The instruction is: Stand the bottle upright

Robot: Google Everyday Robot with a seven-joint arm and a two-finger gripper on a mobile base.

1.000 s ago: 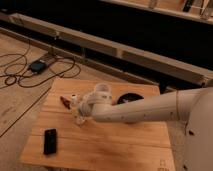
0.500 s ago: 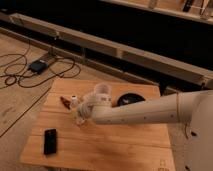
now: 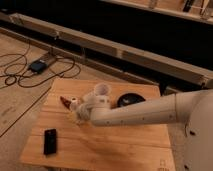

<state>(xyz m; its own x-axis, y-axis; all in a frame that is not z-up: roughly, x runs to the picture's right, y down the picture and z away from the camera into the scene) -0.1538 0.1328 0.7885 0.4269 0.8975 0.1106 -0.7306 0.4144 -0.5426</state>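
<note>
Hand (image 3: 79, 111) sat low over the left half of the desk (image 3: 115, 145), at the end of my white arm (image 3: 145, 111), which reached in from the right edge and crossed most of the top. Whether its fingers were apart or together I could not tell; the wrist housing covered them from this angle.

Just beside the hand, on its far-left side, I saw the bottle (image 3: 74, 104): a small white shape with its capped end showing, pressed right up against the hand's bulk. I could not tell whether it was upright or tilted, nor whether the hand had hold of it or merely touched it. A reddish-brown object (image 3: 65, 101) lay next to the bottle, toward the desk's left edge, its pointed end aimed at the far-left corner.

Behind the wrist, nearer the far edge, stood a white cup (image 3: 102, 90), open mouth up. To its right, also near the far edge, lay a dark round dish (image 3: 131, 99), partly hidden by my arm.

Well apart from all this, near the front-left corner, a flat black phone (image 3: 50, 141) lay face down on the wood.

Off the desk, on the floor beyond the far-left corner, black cables (image 3: 27, 75) looped around a small dark box (image 3: 37, 65). A long pale rail (image 3: 135, 52) ran behind the desk.
</note>
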